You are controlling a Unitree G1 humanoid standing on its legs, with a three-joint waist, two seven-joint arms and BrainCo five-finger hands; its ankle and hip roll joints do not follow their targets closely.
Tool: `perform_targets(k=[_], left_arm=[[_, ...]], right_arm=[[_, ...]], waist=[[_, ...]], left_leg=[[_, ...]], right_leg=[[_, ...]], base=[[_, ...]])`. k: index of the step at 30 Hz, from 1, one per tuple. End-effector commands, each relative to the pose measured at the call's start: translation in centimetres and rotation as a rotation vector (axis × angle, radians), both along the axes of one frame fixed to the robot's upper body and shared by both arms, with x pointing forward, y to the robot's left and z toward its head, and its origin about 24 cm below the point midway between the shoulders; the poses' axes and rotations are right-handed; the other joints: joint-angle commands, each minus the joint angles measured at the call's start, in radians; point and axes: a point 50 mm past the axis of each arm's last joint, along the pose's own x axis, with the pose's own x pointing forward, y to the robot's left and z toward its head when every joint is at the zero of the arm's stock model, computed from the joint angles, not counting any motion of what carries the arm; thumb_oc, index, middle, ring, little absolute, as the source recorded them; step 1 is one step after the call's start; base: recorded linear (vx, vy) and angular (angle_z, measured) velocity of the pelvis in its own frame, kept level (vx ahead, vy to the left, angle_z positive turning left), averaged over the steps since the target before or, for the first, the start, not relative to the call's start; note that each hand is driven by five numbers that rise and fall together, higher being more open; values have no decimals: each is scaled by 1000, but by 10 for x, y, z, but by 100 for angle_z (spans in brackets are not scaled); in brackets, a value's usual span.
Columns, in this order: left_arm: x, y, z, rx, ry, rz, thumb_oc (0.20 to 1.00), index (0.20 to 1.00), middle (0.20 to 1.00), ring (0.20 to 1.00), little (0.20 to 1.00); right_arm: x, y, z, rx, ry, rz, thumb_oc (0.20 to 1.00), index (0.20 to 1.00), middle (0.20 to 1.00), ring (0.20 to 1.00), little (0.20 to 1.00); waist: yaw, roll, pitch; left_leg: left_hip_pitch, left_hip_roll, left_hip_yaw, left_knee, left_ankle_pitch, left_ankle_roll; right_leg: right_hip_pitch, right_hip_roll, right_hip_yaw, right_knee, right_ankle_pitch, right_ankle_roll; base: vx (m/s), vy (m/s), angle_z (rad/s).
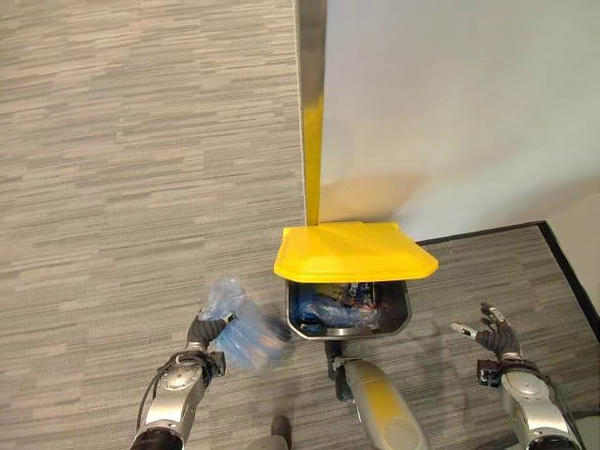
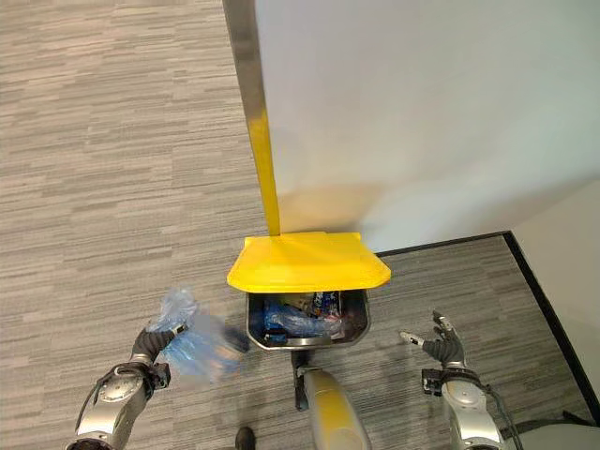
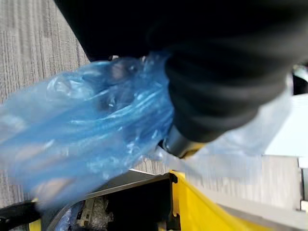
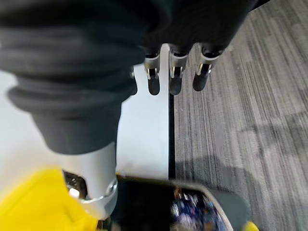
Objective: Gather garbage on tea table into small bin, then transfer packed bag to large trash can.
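With lid raised: transfer step. Left hand clutching blue bag beside large trash can; right hand spread, empty. Next: over opening, release.

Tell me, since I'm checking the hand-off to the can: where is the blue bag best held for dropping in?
At its gathered neck, from above, as the left hand grips the blue plastic bag now; the full body hangs below, ready to swing into the trash can under its raised yellow lid.

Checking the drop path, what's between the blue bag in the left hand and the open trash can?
Just a narrow strip of bare grey carpet, seen in the left eye view, between the blue bag in the left hand and the trash can.
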Motion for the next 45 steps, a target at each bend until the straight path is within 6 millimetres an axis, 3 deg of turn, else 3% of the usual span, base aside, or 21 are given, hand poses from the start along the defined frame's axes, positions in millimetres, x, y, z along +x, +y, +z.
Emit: perform_targets(k=[1, 4, 5, 6, 9, 10, 13, 14, 15, 16, 17, 20, 21, 25, 26, 29, 32, 35, 38, 44, 45], left_arm=[[-1, 12, 17, 66, -82, -44, 200, 200, 200, 200, 200], [10, 0, 22, 70, -112, -111, 200, 200, 200, 200, 200], [10, 0, 22, 71, -112, -110, 200, 200, 200, 200, 200], [17, -5, 25, 73, -130, -128, 200, 200, 200, 200, 200], [27, -10, 31, 73, -161, -148, 200, 200, 200, 200, 200], [38, -15, 40, 78, -201, -173, 200, 200, 200, 200, 200], [56, -25, 55, 91, -262, -222, 200, 200, 200, 200, 200], [56, -25, 55, 91, -263, -222, 200, 200, 200, 200, 200], [69, -31, 69, 117, -311, -260, 200, 200, 200, 200, 200], [69, -31, 69, 117, -311, -260, 200, 200, 200, 200, 200], [78, -37, 81, 142, -357, -307, 200, 200, 200, 200, 200], [87, -47, 95, 152, -409, -359, 200, 200, 200, 200, 200], [90, -57, 103, 150, -445, -408, 200, 200, 200, 200, 200], [92, -75, 117, 157, -501, -510, 200, 200, 200, 200, 200], [92, -91, 122, 142, -530, -586, 200, 200, 200, 200, 200], [91, -101, 127, 134, -549, -639, 200, 200, 200, 200, 200], [95, -127, 144, 115, -622, -726, 200, 200, 200, 200, 200], [102, -156, 182, 84, -769, -805, 200, 200, 200, 200, 200], [108, -171, 208, 108, -865, -834, 200, 200, 200, 200, 200], [122, -180, 198, 218, -799, -844, 200, 200, 200, 200, 200], [129, -180, 185, 285, -730, -841, 200, 200, 200, 200, 200]], right_arm=[[12, 16, 4, -2, -31, 97, 1000, 1000, 1000, 1000, 1000], [44, 52, 19, 6, -99, 272, 1000, 1000, 1000, 1000, 1000], [44, 53, 20, 7, -100, 273, 1000, 1000, 1000, 1000, 1000], [59, 69, 30, 2, -138, 349, 1000, 1000, 1000, 1000, 1000], [75, 83, 45, -26, -190, 414, 1000, 1000, 1000, 1000, 1000], [90, 95, 62, -54, -246, 463, 1000, 1000, 1000, 1000, 1000], [110, 108, 84, -112, -307, 516, 1000, 1000, 1000, 1000, 1000], [110, 108, 85, -112, -308, 516, 1000, 1000, 1000, 1000, 1000], [125, 107, 103, -156, -353, 512, 1000, 1000, 1000, 1000, 1000], [125, 107, 103, -156, -353, 512, 1000, 1000, 1000, 1000, 1000], [139, 102, 123, -198, -396, 494, 1000, 1000, 1000, 1000, 1000], [151, 100, 143, -237, -440, 481, 1000, 1000, 1000, 1000, 1000], [158, 94, 157, -267, -469, 469, 1000, 1000, 1000, 1000, 1000], [167, 85, 175, -316, -489, 445, 1000, 1000, 1000, 1000, 1000], [172, 73, 185, -335, -490, 403, 1000, 1000, 1000, 1000, 1000], [176, 65, 193, -345, -497, 373, 1000, 1000, 1000, 1000, 1000], [182, 58, 208, -345, -519, 329, 1000, 1000, 1000, 1000, 1000], [187, 62, 228, -350, -567, 338, 1000, 1000, 1000, 1000, 1000], [191, 66, 241, -353, -595, 345, 1000, 1000, 1000, 1000, 1000], [196, 75, 260, -386, -632, 361, 1000, 1000, 1000, 1000, 1000], [198, 82, 268, -398, -647, 371, 1000, 1000, 1000, 1000, 1000]], waist=[[37, -21, -55], [71, -10, -46], [68, -15, -47], [83, -12, -40], [96, -9, -29], [107, -9, -18], [120, -16, -2], [120, -16, -2], [127, -22, 13], [127, -22, 13], [131, -29, 23], [134, -39, 33], [137, -45, 41], [137, -56, 46], [136, -62, 46], [132, -65, 46], [116, -68, 48], [94, -73, 44], [82, -75, 52], [63, -66, 81], [54, -64, 96]], left_leg=[[80, -117, -9, 10, -98, 59], [83, -124, -18, 14, -109, 69], [81, -129, -20, 14, -105, 70], [78, -132, -26, 17, -107, 73], [68, -131, -34, 25, -108, 73], [53, -132, -43, 37, -107, 71], [22, -131, -53, 63, -108, 66], [21, -131, -54, 64, -108, 66], [-1, -132, -58, 82, -108, 62], [-1, -132, -58, 82, -109, 62], [-17, -134, -61, 95, -108, 60], [-25, -135, -58, 103, -108, 57], [-27, -136, -56, 104, -109, 57], [-24, -135, -47, 102, -113, 57], [-18, -136, -39, 98, -116, 57], [-12, -135, -32, 94, -120, 59], [-1, -140, -15, 89, -125, 63], [10, -142, 2, 80, -128, 64], [18, -143, 15, 63, -123, 63], [13, -143, 27, 59, -119, 61], [3, -144, 31, 64, -117, 60]], right_leg=[[-25, -71, 20, -201, 200, 117], [-27, -82, 10, -204, 204, 113], [-28, -87, 11, -205, 206, 114], [-31, -95, 5, -205, 206, 111], [-34, -103, 0, -205, 207, 109], [-40, -112, -5, -204, 209, 106], [-52, -123, -7, -203, 209, 102], [-52, -124, -8, -203, 209, 102], [-59, -130, -5, -202, 209, 100], [-59, -130, -5, -202, 209, 100], [-65, -132, -3, -201, 211, 99], [-68, -131, -7, -202, 212, 100], [-68, -130, -10, -203, 214, 102], [-68, -128, -18, -211, 220, 109], [-64, -127, -20, -217, 225, 116], [-62, -125, -19, -221, 228, 119], [-61, -121, -17, -226, 236, 124], [-60, -120, -20, -236, 243, 130], [-61, -121, -31, -243, 249, 133], [-83, -127, -45, -229, 244, 129], [-94, -129, -46, -222, 242, 127]], base=[[0, 0, 0], [-1, 4, -2], [0, 0, 0], [0, 6, 12], [-8, -7, 22], [-32, -30, 24], [-39, -44, 28], [-45, -52, 35], [-43, -40, 32], [-74, -68, 26], [-51, -47, 18], [-43, -41, 0], [-53, -56, -2], [-25, -23, -2], [-16, 2, -3], [-23, 15, -8], [-34, 29, -32], [-25, 15, -21], [-8, 1, -6], [-14, 2, -12], [-17, 7, -5]])
